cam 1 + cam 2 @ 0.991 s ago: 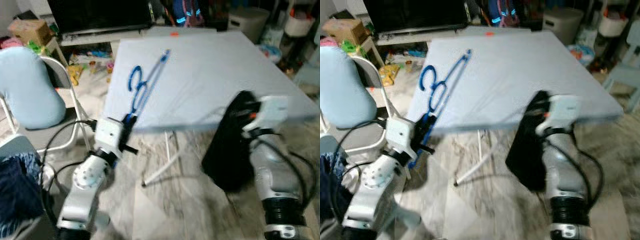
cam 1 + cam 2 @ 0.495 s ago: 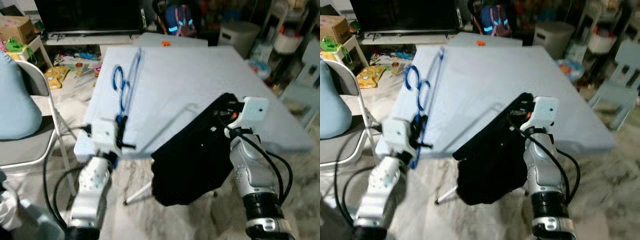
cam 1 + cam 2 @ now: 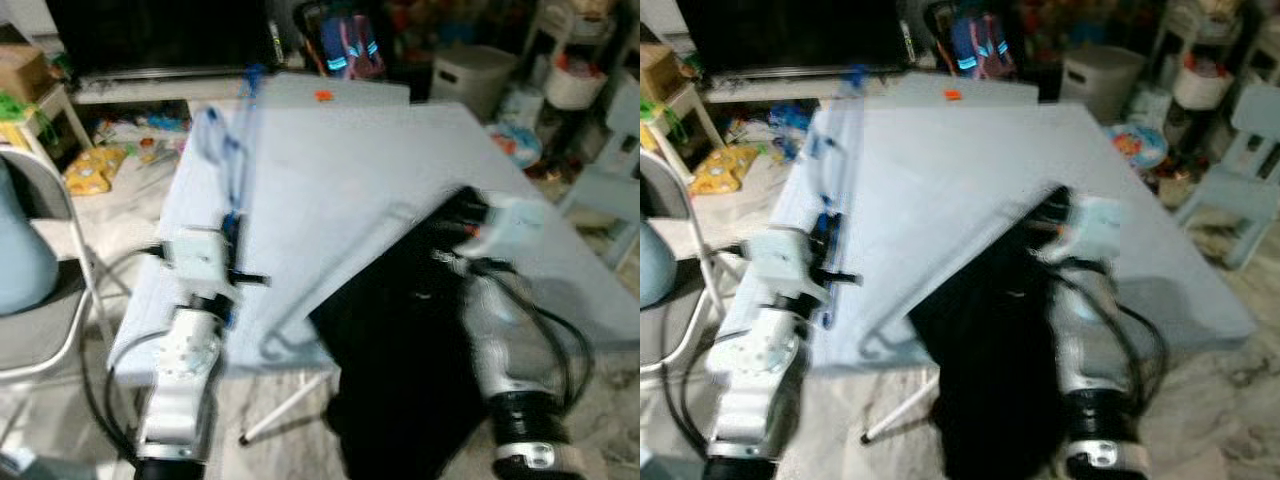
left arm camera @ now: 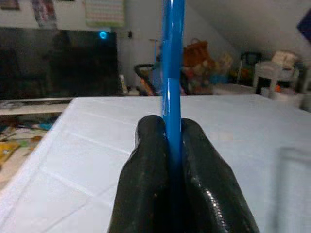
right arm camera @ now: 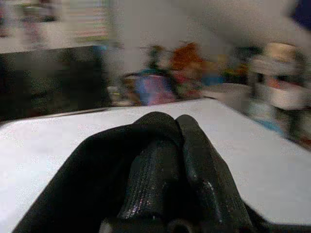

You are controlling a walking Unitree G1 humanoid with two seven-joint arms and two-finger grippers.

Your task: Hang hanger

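a robot stands at the near edge of a pale blue folding table (image 3: pixel 400 190) in a cluttered room, with a dark television (image 3: pixel 150 40) behind it and a grey folding chair (image 3: pixel 50 300) to its left. the left gripper (image 4: pixel 171 128) has its two black fingers pinched tight on the shaft of a blue hanger (image 3: pixel 225 150); in the head views the hanger rises from the gripper over the table's left edge, its hook out to the left partway along and a plain end up near the far corner. the right gripper (image 5: pixel 167 131) has its fingers pressed together on a black garment (image 3: pixel 410 350), which drapes from the table's near edge down toward the floor. the head views are blurred, so fine detail is hard to read. no rail or rod to hang anything on can be made out. the likely trouble from here: the hanger is held by a thin, smooth shaft, so it could twist or slide in the pinch as the arm swings, and the hanging garment could catch on the table edge or slip free.
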